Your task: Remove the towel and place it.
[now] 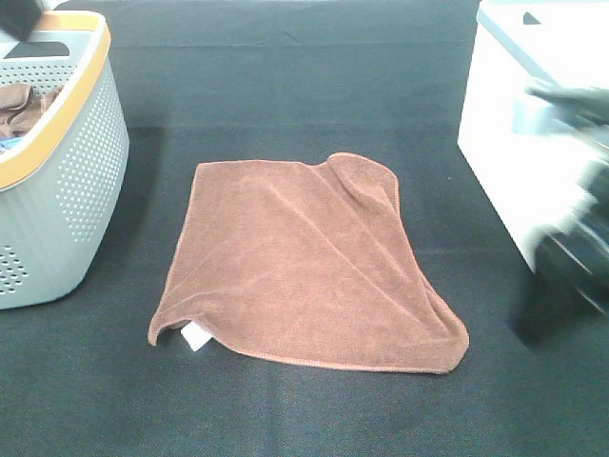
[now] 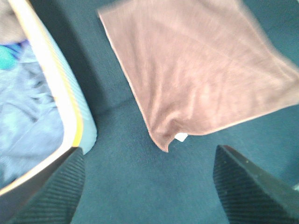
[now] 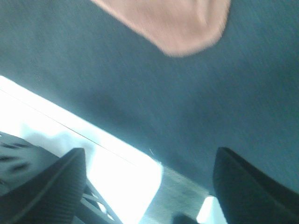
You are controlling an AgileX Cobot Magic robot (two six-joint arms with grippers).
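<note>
The reddish-brown towel (image 1: 304,267) lies spread flat on the black table, with a far corner folded over and its white tag (image 1: 195,338) at the near left corner. It also shows in the left wrist view (image 2: 201,70) with the tag (image 2: 181,136); one blurred corner shows in the right wrist view (image 3: 177,23). My left gripper (image 2: 149,150) is open and empty, above the table between the basket and the towel's tag corner. My right gripper (image 3: 150,151) is open and empty, over the edge of the white box, apart from the towel.
A grey perforated basket with an orange rim (image 1: 67,190) stands at the left and holds another bunched brown cloth (image 1: 24,103). A white box (image 1: 533,114) stands at the right. My right arm (image 1: 571,257) is motion-blurred at the right edge.
</note>
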